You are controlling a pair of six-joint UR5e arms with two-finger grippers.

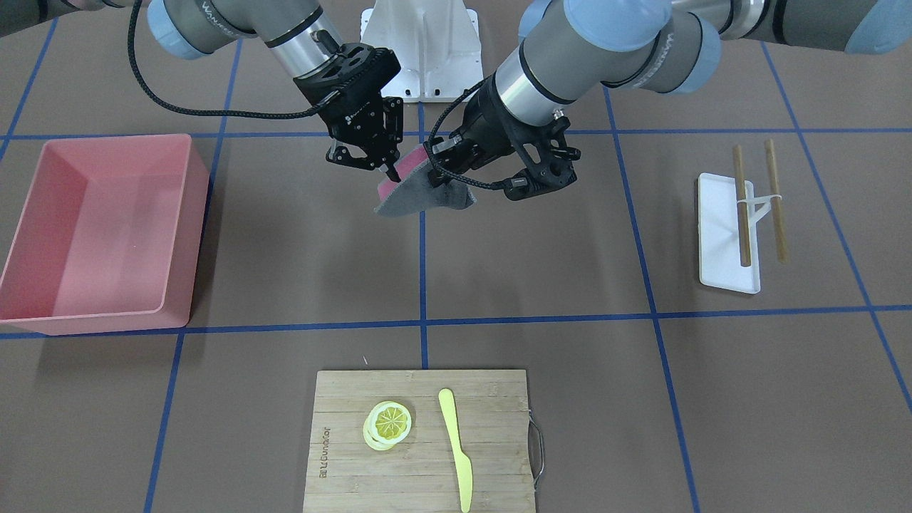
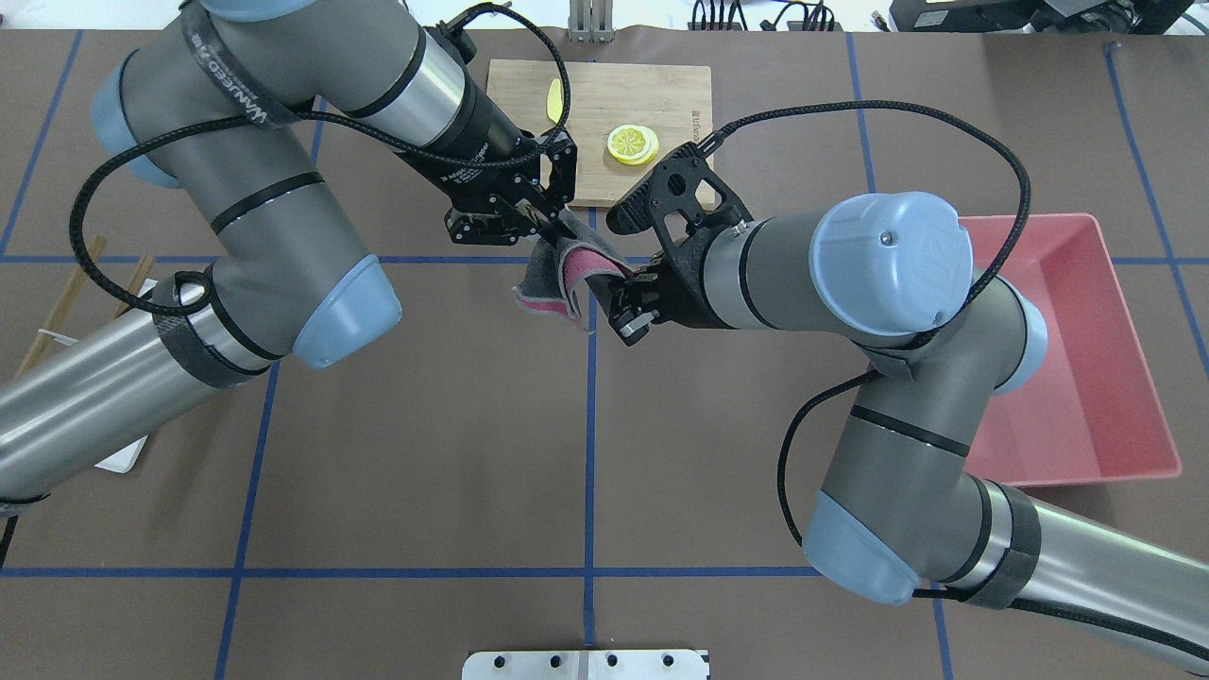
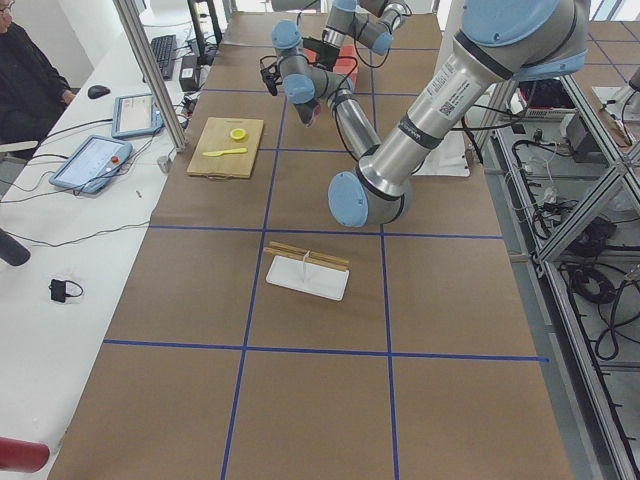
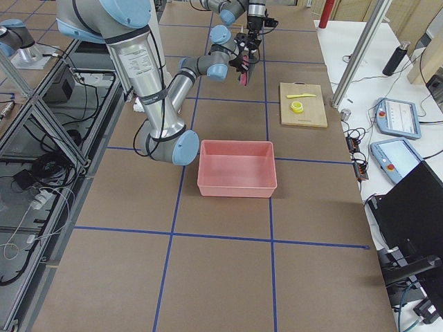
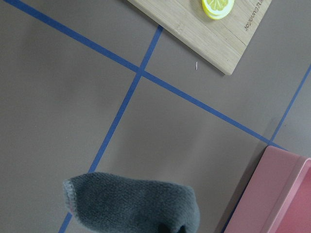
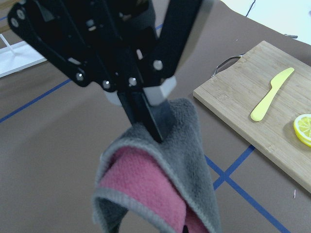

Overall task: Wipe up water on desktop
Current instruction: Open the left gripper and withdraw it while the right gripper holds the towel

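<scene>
A grey cloth with a pink inner side (image 1: 420,199) hangs in the air above the brown taped desktop (image 1: 570,249), between my two grippers. My left gripper (image 1: 436,169) comes in from above and is shut on the cloth's top fold. The right wrist view shows its fingers (image 6: 150,121) pinched together on the cloth (image 6: 160,189). My right gripper (image 1: 391,173) is shut on the pink edge from the other side. In the overhead view the pink band runs from the left gripper (image 2: 564,229) to the right gripper (image 2: 612,288). I see no wet patch on the desktop.
A pink bin (image 1: 100,228) stands on the robot's right. A bamboo cutting board (image 1: 499,427) at the far edge holds a lemon slice (image 1: 388,424) and a yellow knife (image 1: 456,442). A white tray (image 1: 716,235) with chopsticks lies on the robot's left.
</scene>
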